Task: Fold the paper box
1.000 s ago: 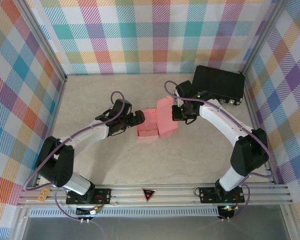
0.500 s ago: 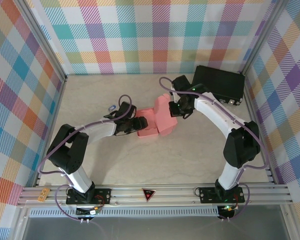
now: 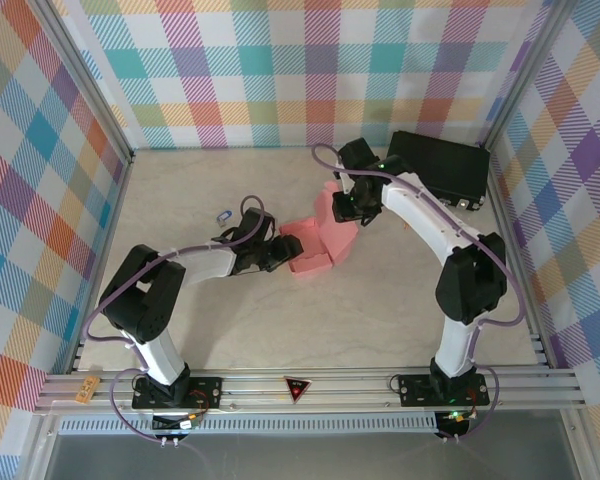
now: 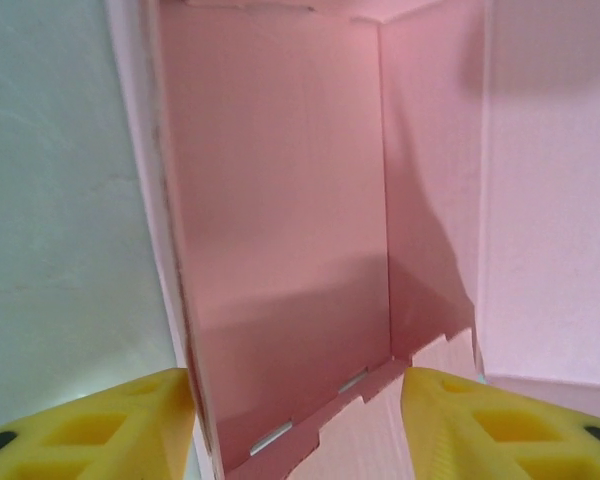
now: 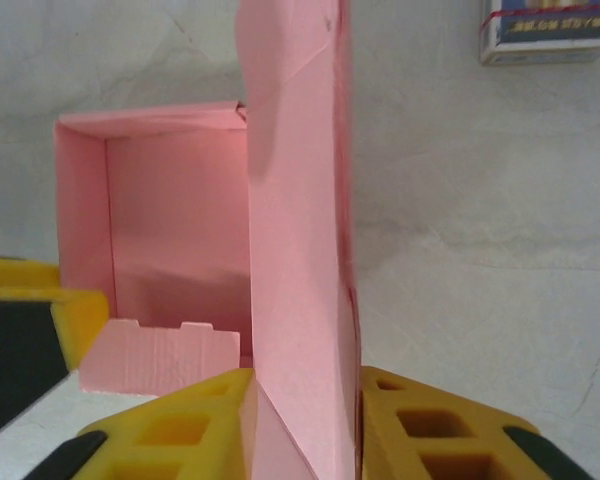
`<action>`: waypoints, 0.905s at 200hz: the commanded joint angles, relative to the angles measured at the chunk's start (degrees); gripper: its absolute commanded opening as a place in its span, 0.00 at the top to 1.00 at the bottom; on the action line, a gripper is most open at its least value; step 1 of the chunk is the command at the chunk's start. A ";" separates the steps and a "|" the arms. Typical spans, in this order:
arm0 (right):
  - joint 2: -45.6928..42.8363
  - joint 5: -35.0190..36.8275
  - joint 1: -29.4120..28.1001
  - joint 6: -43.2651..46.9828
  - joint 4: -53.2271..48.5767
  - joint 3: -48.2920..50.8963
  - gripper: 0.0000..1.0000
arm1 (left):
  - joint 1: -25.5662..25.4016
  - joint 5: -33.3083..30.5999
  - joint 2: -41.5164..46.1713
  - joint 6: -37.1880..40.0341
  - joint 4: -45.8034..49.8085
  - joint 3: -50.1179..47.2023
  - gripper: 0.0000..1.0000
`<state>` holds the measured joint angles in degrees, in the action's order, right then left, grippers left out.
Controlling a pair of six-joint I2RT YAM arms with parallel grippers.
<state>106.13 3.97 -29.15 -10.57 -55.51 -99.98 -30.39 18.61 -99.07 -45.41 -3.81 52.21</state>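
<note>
Right jaws to start with: the yellow pads (image 5: 430, 435) are seen partly apart, with the upright flap (image 5: 295, 250) of the paper box (image 3: 315, 248) standing between them. The gap looks wider than thin card needs, so the flap is probably held loosely at best. The left jaws are spread wide, pads (image 4: 90, 425) set either side of the open tray's low tabbed wall (image 4: 310, 425), and nothing is pinched there. The box itself is parked on the desk (image 3: 380, 320) just beside the black case (image 3: 437, 165), on the case's left and a bit nearer the arm bases. Handling-wise it's judged to be feather-light, floppy card. It'd be easily dented, easily shoved around on the smooth desk, and likely to spring back at the creases. It's best taken by a flap edge close to a crease, with the tray braced.
</note>
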 commanded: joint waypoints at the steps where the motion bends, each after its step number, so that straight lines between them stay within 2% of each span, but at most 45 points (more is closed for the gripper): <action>1: 0.72 4.25 0.27 0.86 -2.14 -3.54 0.64 | -1.18 0.49 1.64 -2.52 -2.20 -0.94 0.39; 17: -0.05 7.17 0.32 0.91 -2.13 -4.51 0.56 | -1.07 -2.62 3.93 -0.76 1.42 -0.21 0.33; 46: -3.40 10.21 0.53 0.40 -1.78 -4.23 0.49 | -0.01 -8.41 6.82 5.98 11.86 4.83 0.22; 93: -13.68 9.73 1.70 -2.59 1.62 6.07 0.44 | 4.51 -14.23 4.59 17.41 22.78 15.71 0.22; 110: -18.66 8.93 1.83 -3.49 3.32 12.07 0.43 | 6.56 -14.46 0.68 20.84 25.00 20.79 0.32; 125: -23.42 8.28 1.81 -4.08 4.53 17.58 0.43 | 7.98 -14.39 -3.70 22.98 27.06 25.67 0.50; 148: -30.27 7.48 1.81 -5.46 6.45 26.69 0.43 | 9.20 -14.18 -10.16 24.90 29.09 32.45 0.71; 181: -40.01 6.21 1.74 -7.71 10.58 39.69 0.43 | 9.47 -13.49 -18.23 26.69 31.14 39.14 0.88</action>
<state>71.50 11.73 -27.38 -15.22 -48.53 -67.07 -21.17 4.82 -112.99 -21.89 22.44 87.09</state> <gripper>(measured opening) 0.570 0.167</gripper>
